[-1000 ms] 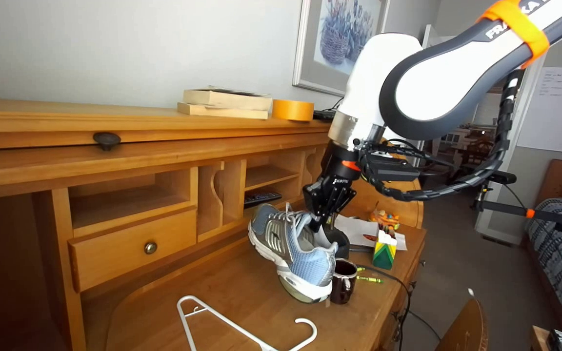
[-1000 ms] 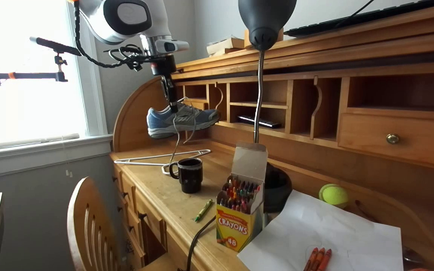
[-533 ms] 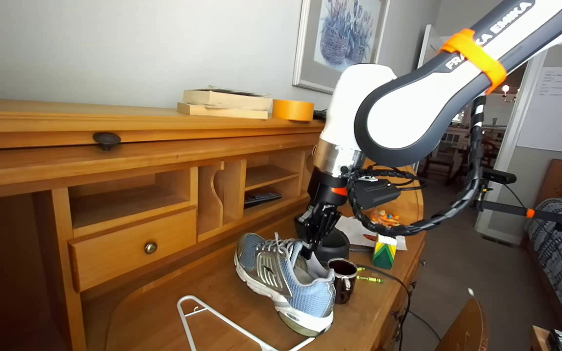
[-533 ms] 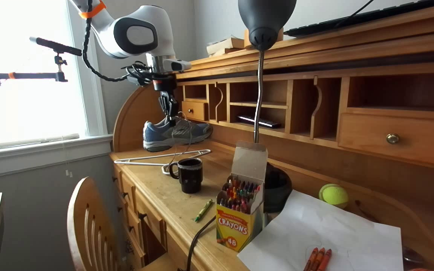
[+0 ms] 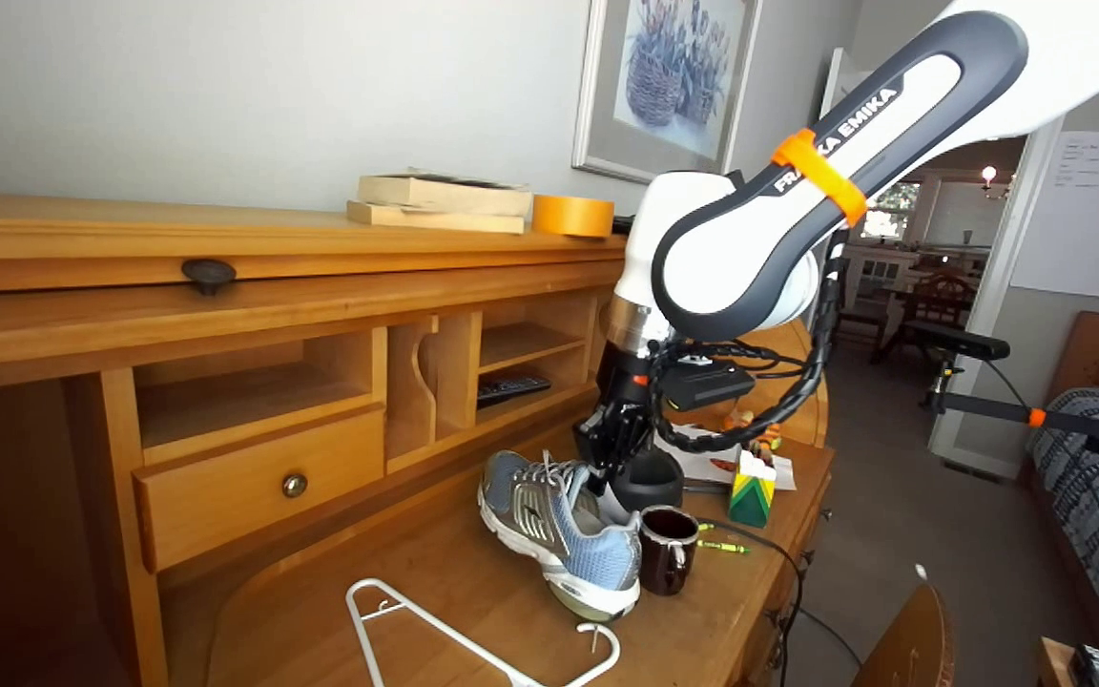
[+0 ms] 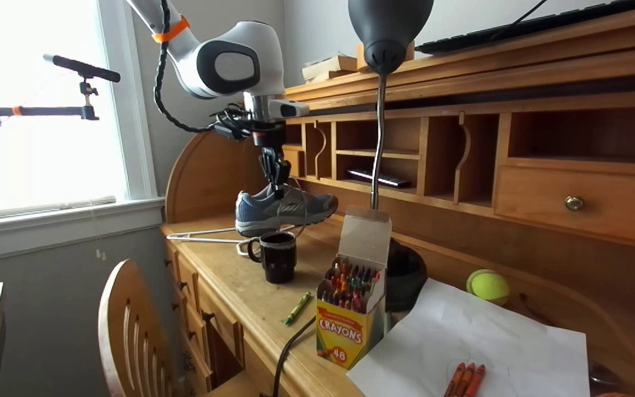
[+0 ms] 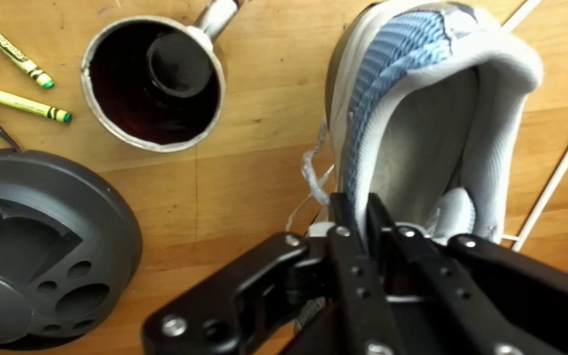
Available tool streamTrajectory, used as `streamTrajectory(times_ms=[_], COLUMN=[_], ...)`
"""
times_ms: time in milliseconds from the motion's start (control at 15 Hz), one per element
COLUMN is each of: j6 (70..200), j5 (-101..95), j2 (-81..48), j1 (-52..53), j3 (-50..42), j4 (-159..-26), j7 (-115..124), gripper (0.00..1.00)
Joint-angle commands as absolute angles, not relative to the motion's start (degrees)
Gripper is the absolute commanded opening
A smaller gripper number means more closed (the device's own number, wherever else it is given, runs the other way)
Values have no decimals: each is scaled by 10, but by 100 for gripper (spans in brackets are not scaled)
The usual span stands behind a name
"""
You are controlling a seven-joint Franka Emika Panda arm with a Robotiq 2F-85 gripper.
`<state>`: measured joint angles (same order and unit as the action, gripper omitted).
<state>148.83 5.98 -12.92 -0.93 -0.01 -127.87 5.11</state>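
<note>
Gripper of black jointed metal (image 7: 355,204) pinches the collar of a blue-and-grey mesh running shoe (image 7: 387,54) in the wrist view; a shiny dark-brown mug (image 7: 136,88) stands near, apart.

In an exterior view the shoe is held heel-low over a honey-coloured wooden desk (image 5: 397,544), near a white plastic hanger (image 5: 454,637).

In an exterior view the sole seems raised off the wood, behind the mug, a yellow cardboard crayon box (image 6: 342,337) nearer the camera. Lowering it to the desk looks like the step in hand; the next move calls for a firm pinch and a heel clear of the mug.
</note>
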Motion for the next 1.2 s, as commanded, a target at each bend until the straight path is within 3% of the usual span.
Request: streamTrajectory(times_ms=[0,533,1133], j6=[1498,1482,1359], j5=[73,118,118], j2=[-156,-94,38], j1=[-21,-32,-67], j3=[-5,7,-50], j4=[-1253,-1275,-1397], j7=[40,32,-93], gripper=[40,99,100])
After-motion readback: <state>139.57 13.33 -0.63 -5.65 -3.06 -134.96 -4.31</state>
